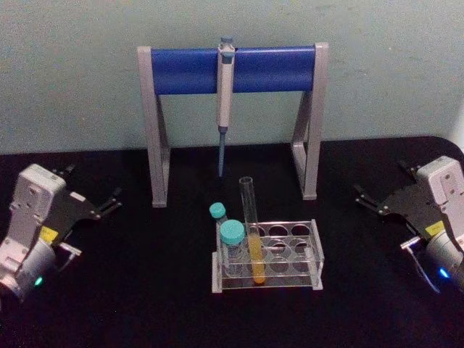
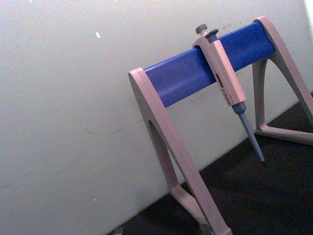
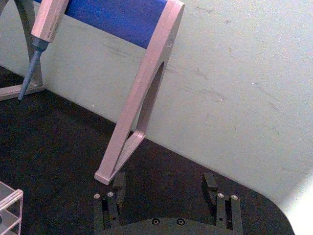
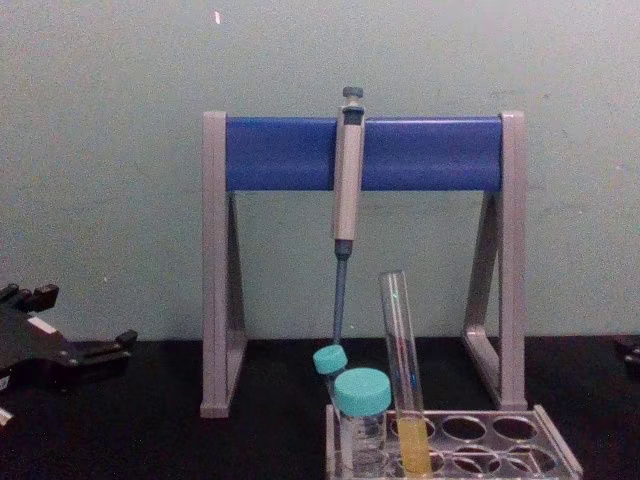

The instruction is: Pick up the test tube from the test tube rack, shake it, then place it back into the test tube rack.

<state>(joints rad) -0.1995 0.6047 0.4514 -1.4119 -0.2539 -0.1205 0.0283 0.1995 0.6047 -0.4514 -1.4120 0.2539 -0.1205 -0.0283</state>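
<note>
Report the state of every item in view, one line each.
test tube, standing in test tube rack, uncapped, yellow-orange liquid at bottom
test tube rack, holding tube and vials
vials, capped, in rack
pipette, hanging on stand
left pincer, open, empty, parked left
right pincer, open, empty, parked right

The test tube (image 1: 251,232) stands slightly tilted in the front left part of the test tube rack (image 1: 290,284), yellow-orange liquid in its lower part. Two teal-capped vials (image 1: 232,243) stand just left of it. Behind, a pipette (image 1: 225,87) hangs from the blue-barred stand (image 1: 188,70). The left gripper (image 1: 111,202) and right gripper (image 1: 362,198) sit low at opposite tabletop (image 1: 145,290) edges, jaws parted, well apart from the rack.
</note>
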